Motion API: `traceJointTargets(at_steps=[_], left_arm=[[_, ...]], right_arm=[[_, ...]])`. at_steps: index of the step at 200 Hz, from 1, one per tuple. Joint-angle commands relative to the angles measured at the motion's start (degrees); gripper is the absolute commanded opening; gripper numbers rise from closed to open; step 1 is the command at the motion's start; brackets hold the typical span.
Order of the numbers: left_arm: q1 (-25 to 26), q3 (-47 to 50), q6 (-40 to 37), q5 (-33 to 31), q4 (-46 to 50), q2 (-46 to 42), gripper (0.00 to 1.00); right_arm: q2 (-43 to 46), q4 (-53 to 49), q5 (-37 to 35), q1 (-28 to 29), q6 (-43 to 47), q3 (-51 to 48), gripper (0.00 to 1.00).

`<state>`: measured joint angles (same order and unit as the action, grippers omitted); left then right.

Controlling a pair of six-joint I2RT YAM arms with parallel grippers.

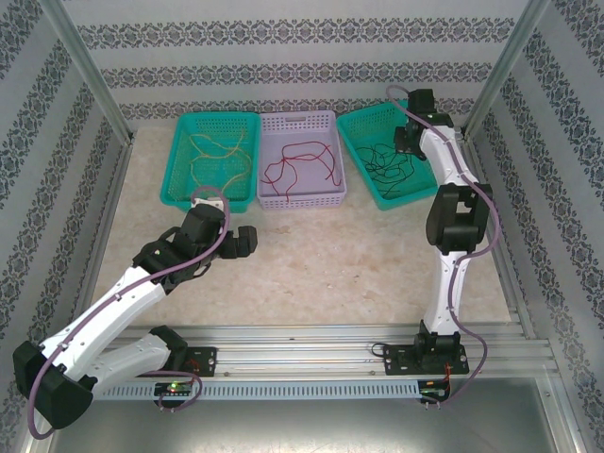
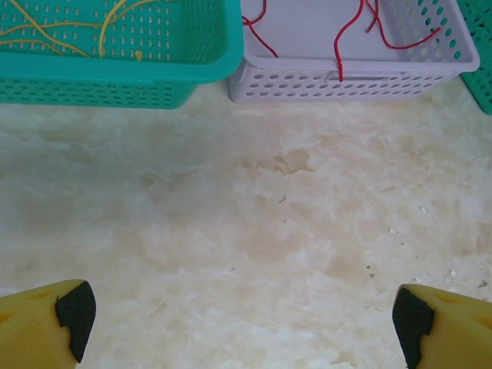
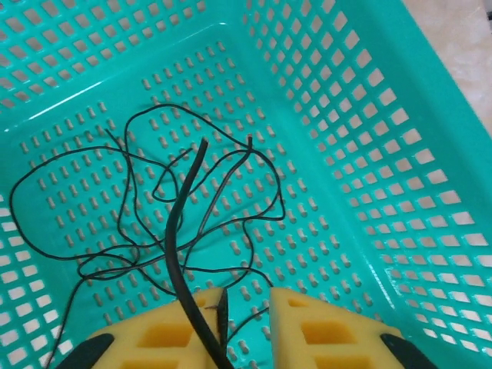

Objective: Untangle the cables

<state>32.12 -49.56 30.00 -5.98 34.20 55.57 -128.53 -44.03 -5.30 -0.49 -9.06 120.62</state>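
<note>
Your right gripper [image 3: 246,323] has its jaws a little apart. There is a narrow gap between the yellow fingers, and nothing looks pinched in it. One strand of the black cables [image 3: 169,238] runs up along the inner edge of one finger and lies against it. The others sprawl in loose, overlapping loops just ahead of and below the fingertips, on the floor of the green basket [image 3: 369,154] around them.

Your left gripper [image 2: 246,323] is spread wide and holds nothing, hovering over bare table [image 2: 254,231]. Ahead of it, the red cables [image 2: 338,46] lie in the lilac basket [image 2: 346,81]. Ahead and to its left, the yellow cables [image 2: 46,34] lie in the other green basket [image 2: 115,77].

With each colour in its own basket, this looks like the final drop-off. Next, widen the right jaws fully and lift straight up. Watch that the strand against the finger falls away instead of riding up with you.
</note>
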Motion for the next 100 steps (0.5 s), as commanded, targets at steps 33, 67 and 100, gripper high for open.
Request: traceJointTargets(at_steps=[33,67,100], left_arm=[[-0.5,1.2,0.1,0.3,-1.2,-0.3,1.0],[-0.5,1.2,0.0,0.1,-1.3,-0.5,1.0],[-0.6,1.1,0.1,-0.1,-1.3,-0.5,1.0]], right_arm=[[1.2,-1.6,-0.2,0.6,-0.5,0.6,0.37],[4.5,-0.9,-0.1,0.6,-1.4,0.7,0.41],[10.6,2.9,2.2,0.7,-3.2,-2.0,0.53]])
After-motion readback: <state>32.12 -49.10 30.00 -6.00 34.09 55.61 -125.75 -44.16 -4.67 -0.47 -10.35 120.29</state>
